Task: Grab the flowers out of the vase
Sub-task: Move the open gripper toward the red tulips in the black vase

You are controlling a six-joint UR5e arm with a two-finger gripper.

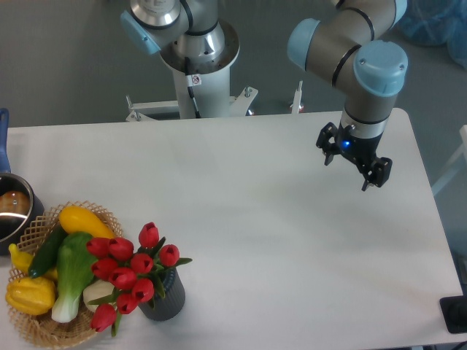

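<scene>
My gripper (352, 169) hangs over the far right part of the table (277, 219), its two dark fingers spread apart and holding nothing. A small blue light glows on the wrist just above them. Bare white tabletop lies below and all around it.

The flowers (130, 273) are well apart from me, at the near left of the table. They are a bunch of red tulip buds, closed and rounded, packed close together on green stems with a few narrow green leaves sticking out at the sides. The bunch leans to the left, so the lowest buds hang out over the neighbouring basket. The stems go down into the vase (166, 297), a short dark grey cylinder with ribbed sides, standing upright near the front edge.

Just left of the vase, touching or almost touching it, sits a wicker basket (102, 216) filled with yellow, green and white vegetables (71, 271). Farther left, at the table's edge, is a metal pot (13, 211) with a blue handle.
</scene>
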